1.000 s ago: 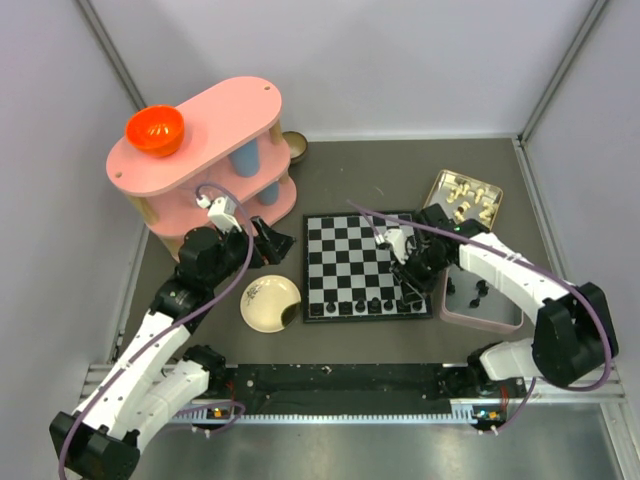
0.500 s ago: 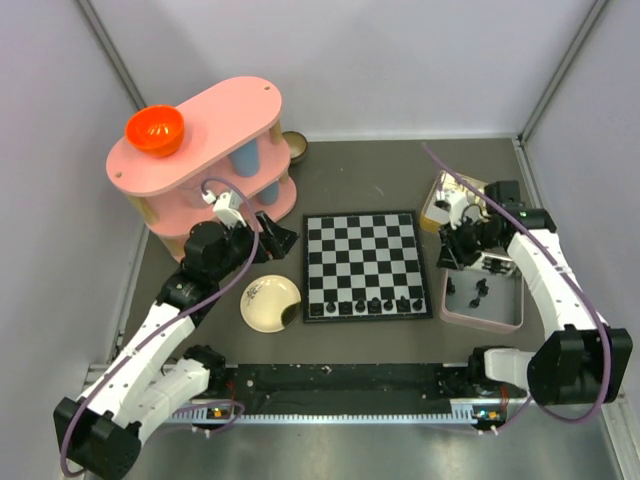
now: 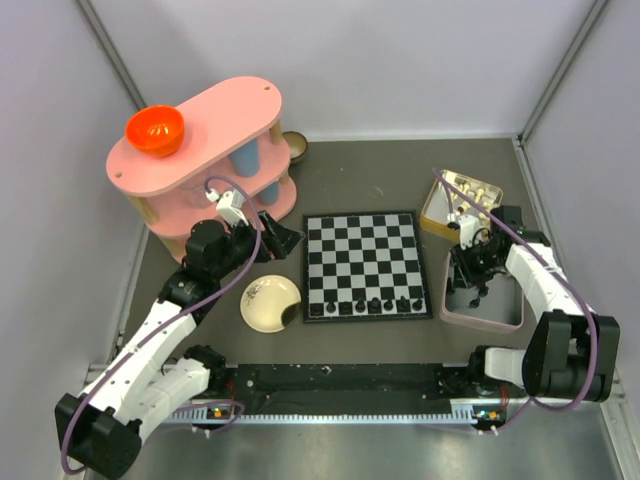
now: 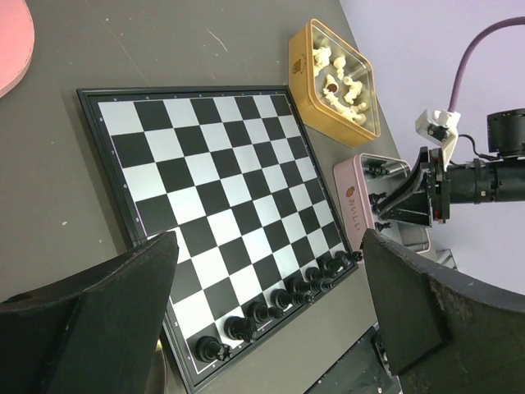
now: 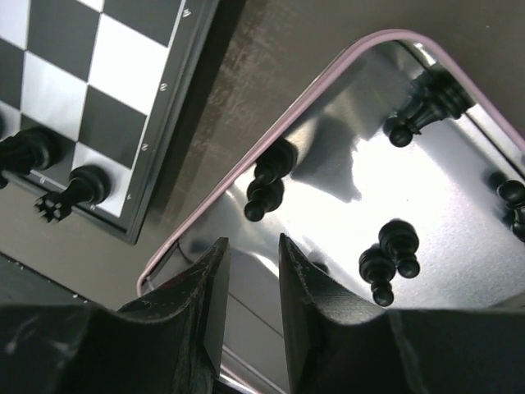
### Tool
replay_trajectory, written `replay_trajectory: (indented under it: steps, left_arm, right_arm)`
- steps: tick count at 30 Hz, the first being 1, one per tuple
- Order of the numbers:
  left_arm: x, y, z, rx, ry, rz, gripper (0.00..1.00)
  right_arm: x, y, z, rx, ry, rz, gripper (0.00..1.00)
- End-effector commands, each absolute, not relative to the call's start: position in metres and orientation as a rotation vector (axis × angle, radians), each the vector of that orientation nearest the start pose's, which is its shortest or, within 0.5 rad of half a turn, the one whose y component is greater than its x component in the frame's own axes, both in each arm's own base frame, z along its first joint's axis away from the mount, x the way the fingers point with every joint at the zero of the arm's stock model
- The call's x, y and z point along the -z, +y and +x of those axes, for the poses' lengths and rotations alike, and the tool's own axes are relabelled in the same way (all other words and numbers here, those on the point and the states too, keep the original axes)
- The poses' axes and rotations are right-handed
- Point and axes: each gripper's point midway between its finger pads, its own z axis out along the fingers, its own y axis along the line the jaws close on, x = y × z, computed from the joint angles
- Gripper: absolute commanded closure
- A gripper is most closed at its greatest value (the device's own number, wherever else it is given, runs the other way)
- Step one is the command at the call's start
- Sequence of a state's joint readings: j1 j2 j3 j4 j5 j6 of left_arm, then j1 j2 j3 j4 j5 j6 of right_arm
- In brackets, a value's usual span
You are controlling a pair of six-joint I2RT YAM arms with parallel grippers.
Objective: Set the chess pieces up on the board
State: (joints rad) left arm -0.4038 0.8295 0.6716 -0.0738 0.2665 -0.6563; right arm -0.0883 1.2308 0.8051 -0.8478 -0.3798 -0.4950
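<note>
While your right gripper (image 5: 252, 246) hangs low over the shallow pink metal tin (image 5: 328, 197) just right of the flat black-and-white checked chessboard (image 3: 362, 262), its fingers sit close together with only a narrow gap and grasp nothing. That pose makes sense as the start of a pick, since the loose glossy black chess pieces (image 5: 267, 185) lie tipped on the tin's shiny floor. The nearest one rests against the rim, just ahead of the fingertips. Your left gripper (image 4: 271, 238) hovers off the board's left side with its fingers spread wide and empty, probably parked there so the board is clear for the other arm. On the dark counter (image 3: 350, 190) the board lies square to the arms, and a row of upright black chessmen (image 4: 279, 300) lines its near edge while the other squares are bare. They are tiny, smooth and narrow-necked, each smaller than its square, so expect them to roll or slip in a loose pinch. The yellow tin of cream-white pieces (image 3: 462, 200) sits beyond the pink one.
</note>
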Motion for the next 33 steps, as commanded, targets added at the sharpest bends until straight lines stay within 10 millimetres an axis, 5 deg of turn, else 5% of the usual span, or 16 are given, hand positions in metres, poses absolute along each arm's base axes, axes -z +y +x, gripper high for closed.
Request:
replay_trajectory:
  steps: [1, 23, 33]
  left_arm:
    - [-0.263, -0.191, 0.262, 1.005, 1.831, -0.016, 0.01]
    - [-0.260, -0.191, 0.264, 1.008, 1.838, -0.028, 0.01]
    - [-0.259, -0.191, 0.264, 1.000, 1.840, -0.029, 0.01]
  right_arm:
    - [-0.064, 0.018, 0.237, -0.311, 2.641, -0.585, 0.71]
    - [-0.044, 0.033, 0.235, -0.432, 2.697, -0.608, 0.74]
    - [-0.049, 0.029, 0.237, -0.389, 2.682, -0.623, 0.90]
